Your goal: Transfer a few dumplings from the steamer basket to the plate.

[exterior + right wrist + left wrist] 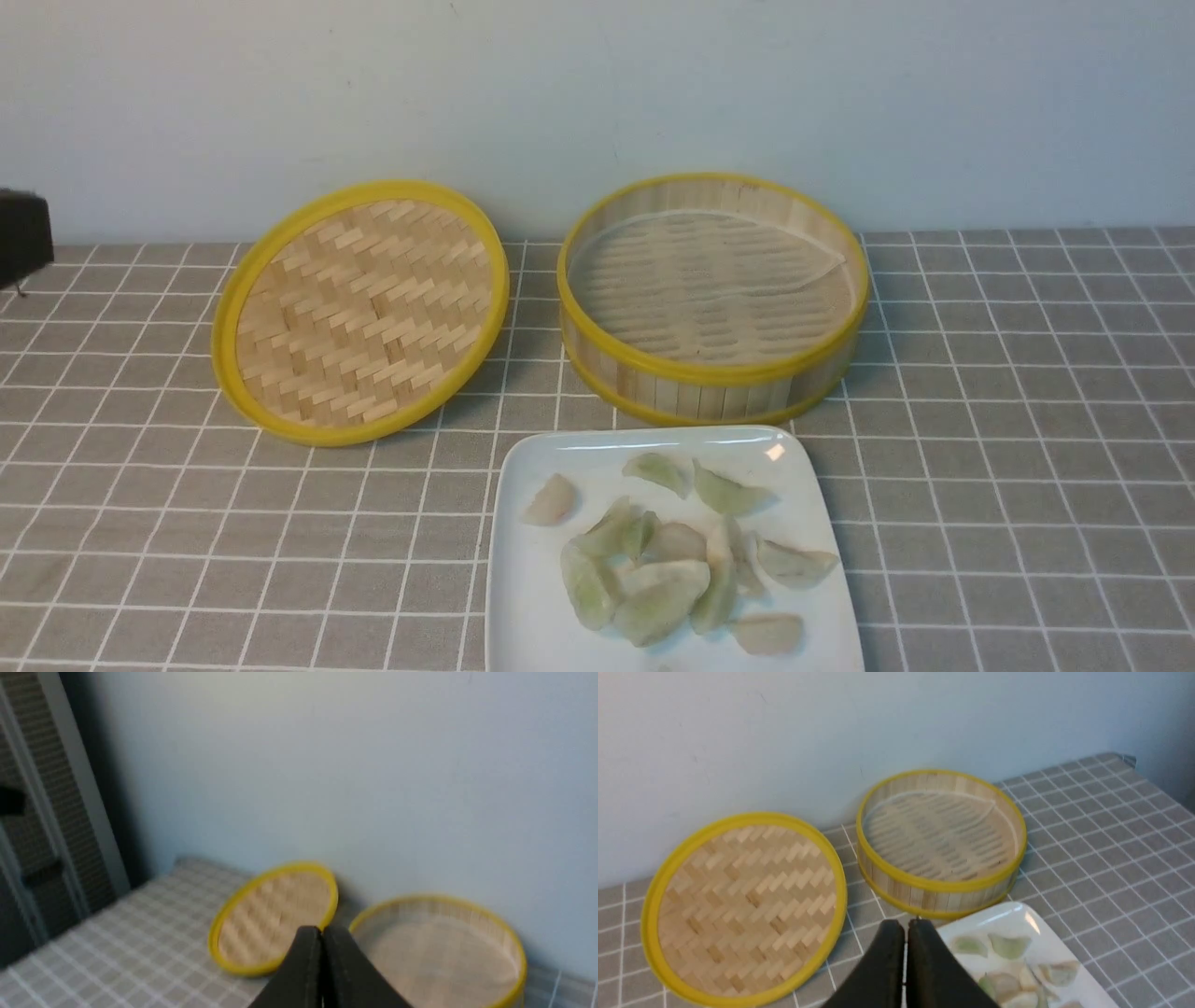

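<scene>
Bamboo steamer basket sits empty at the back of the counter, with only the translucent liner on its slatted floor. Dumplings, pale green and pinkish, all lie on the white plate just in front of the basket, most in a loose pile and a few apart. Woven lid is tilted up beside the basket, seemingly against the wall. Left gripper is closed, holding nothing, and hovers high over the counter. Right gripper is closed too and empty, high over the counter; that view is blurred. Step in hand: the transfer looks finished, with nothing left to pick. The next move likely just calls for keeping both arms clear of the plate, no further grasp.
</scene>
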